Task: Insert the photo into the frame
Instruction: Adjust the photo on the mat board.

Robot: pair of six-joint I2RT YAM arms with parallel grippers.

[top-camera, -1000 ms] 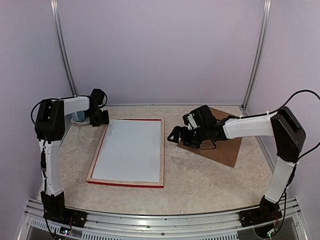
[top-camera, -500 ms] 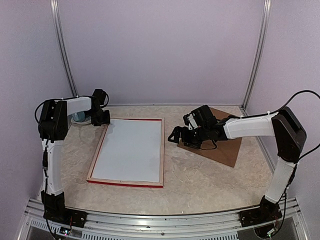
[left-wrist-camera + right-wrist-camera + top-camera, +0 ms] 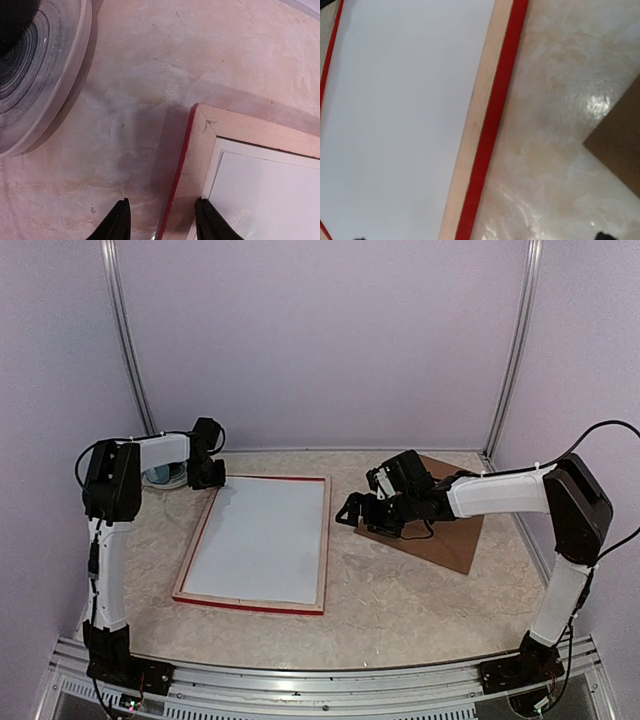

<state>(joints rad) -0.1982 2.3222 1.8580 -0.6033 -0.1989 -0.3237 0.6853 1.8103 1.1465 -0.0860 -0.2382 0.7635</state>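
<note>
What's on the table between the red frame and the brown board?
Just bare table between the frame and the brown board; the right wrist view shows it.

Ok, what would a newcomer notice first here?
The big frame lying flat left of the middle, red-edged, a white sheet filling it. The left gripper is open over its far-left corner; the right gripper hovers open at the edge of the brown board on the right.

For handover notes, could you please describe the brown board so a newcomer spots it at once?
On the table, look far right, beneath the right arm. The brown board lies flat there, askew. Unlike the red-edged frame to its left, it is plain and rimless.
</note>
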